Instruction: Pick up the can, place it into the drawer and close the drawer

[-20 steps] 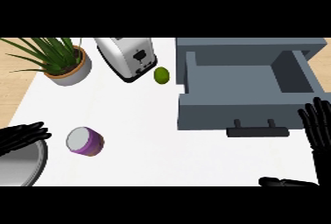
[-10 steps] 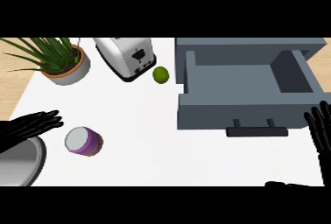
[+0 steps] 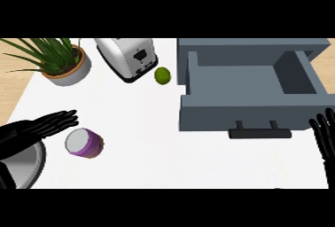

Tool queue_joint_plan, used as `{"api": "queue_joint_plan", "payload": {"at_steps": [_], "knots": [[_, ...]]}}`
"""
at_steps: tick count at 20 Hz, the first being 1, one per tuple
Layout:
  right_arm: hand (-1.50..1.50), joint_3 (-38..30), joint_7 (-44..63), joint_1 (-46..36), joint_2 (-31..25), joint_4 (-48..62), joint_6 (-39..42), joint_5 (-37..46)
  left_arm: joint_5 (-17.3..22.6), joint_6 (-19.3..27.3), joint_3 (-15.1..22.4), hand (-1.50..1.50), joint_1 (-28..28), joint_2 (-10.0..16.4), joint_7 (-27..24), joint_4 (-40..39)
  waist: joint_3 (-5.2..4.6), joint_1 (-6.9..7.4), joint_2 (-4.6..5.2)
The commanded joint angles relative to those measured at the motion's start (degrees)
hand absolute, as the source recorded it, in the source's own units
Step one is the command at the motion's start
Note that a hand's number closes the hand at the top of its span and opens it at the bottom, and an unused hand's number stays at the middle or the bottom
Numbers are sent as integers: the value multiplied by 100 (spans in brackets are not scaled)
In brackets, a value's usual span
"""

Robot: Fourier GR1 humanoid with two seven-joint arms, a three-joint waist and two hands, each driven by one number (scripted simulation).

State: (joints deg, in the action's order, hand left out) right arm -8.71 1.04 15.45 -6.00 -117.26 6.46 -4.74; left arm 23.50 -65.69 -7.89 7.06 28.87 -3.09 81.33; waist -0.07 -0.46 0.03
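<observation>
A purple can (image 3: 83, 142) with a pale top lies on the white counter at the left. My left hand (image 3: 40, 127) is open just left of it, fingers stretched toward its upper edge, apart from it or barely touching. The grey drawer (image 3: 252, 108) stands pulled open at the upper right, nothing inside, its black handle (image 3: 259, 132) facing me. My right hand (image 3: 325, 137) rests open at the right edge, fingers up, beside the drawer's front.
A potted plant (image 3: 60, 62) stands at the back left, a silver toaster (image 3: 128, 57) next to it, and a green lime (image 3: 162, 75) between toaster and drawer. A grey round pan (image 3: 25, 166) sits at the lower left edge under my left forearm.
My left hand has moved right and up toward the can, its fingers opening out. The right hand has slid a little lower along the right edge.
</observation>
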Motion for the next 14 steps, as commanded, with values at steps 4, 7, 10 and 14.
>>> {"api": "queue_joint_plan", "payload": {"at_steps": [4,7,10,14], "knots": [[-150,50,98,-166,10,66,40,66,-1254,-813,-273,-150,393,-347,-1077,-676,-8,-10,13],[-150,-91,208,-135,-12,-61,17,-68,-1684,-777,-304,-150,455,-360,-1567,-998,-17,-51,26],[-150,-175,14,-98,-17,59,102,-104,-2059,-602,-176,-150,262,-357,-1907,-953,-10,-15,16],[-150,-286,296,-111,-174,-270,209,-320,-2258,-496,-130,-150,514,-22,-2397,-1413,-17,-81,22]]}}
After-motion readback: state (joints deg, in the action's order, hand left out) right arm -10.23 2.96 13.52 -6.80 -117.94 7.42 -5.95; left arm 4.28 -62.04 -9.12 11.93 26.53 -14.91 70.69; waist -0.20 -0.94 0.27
